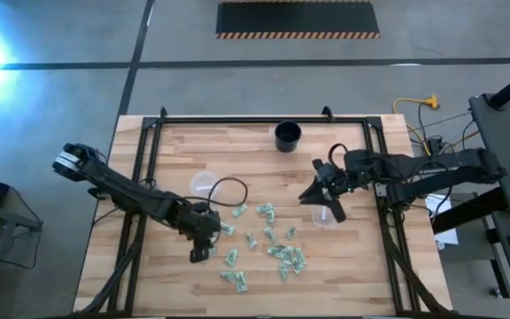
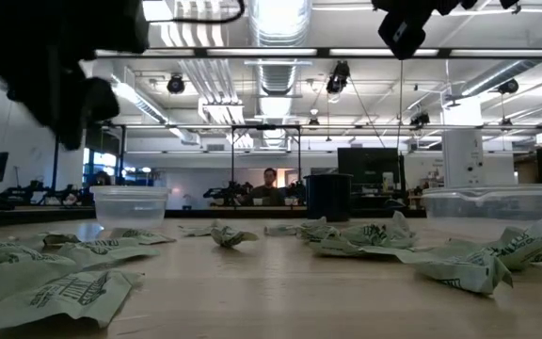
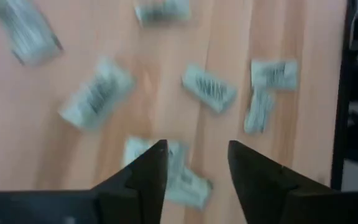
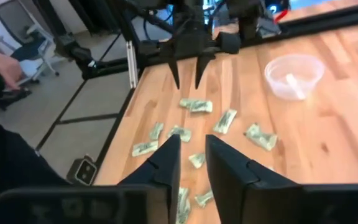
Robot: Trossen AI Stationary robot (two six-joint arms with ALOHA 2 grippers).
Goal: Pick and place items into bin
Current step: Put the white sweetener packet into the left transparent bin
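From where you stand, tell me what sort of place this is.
Probably a robotics lab or workshop: exposed ducts under an open ceiling, a person at benches behind the table, and hazard-striped matting on the concrete floor.

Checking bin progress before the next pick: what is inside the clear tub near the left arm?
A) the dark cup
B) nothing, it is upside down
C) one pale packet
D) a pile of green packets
C: the right wrist view shows the clear tub upright on the table with a single pale packet lying in it, while most packets are spread on the wood.
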